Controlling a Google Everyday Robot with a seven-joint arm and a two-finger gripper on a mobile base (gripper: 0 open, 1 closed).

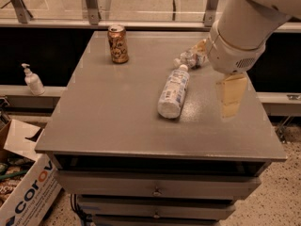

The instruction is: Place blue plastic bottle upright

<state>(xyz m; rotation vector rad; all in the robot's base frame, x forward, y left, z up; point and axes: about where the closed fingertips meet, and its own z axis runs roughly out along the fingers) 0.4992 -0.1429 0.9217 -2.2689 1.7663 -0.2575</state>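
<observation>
The blue plastic bottle (173, 92) lies on its side near the middle of the grey table (113, 121). Its white cap points to the far right and its base toward the front edge. It has a wide pale blue-and-white label. My gripper (230, 96) hangs over the right part of the table, to the right of the bottle and apart from it. The thick white arm (244, 27) reaches in from the upper right.
A brown can (117, 44) stands upright at the far left. A small crinkled clear bottle (190, 58) lies behind the big bottle, partly hidden by the arm. A soap dispenser (33, 80) and a cardboard box (26, 192) are left of the table. Drawers (155, 190) are below.
</observation>
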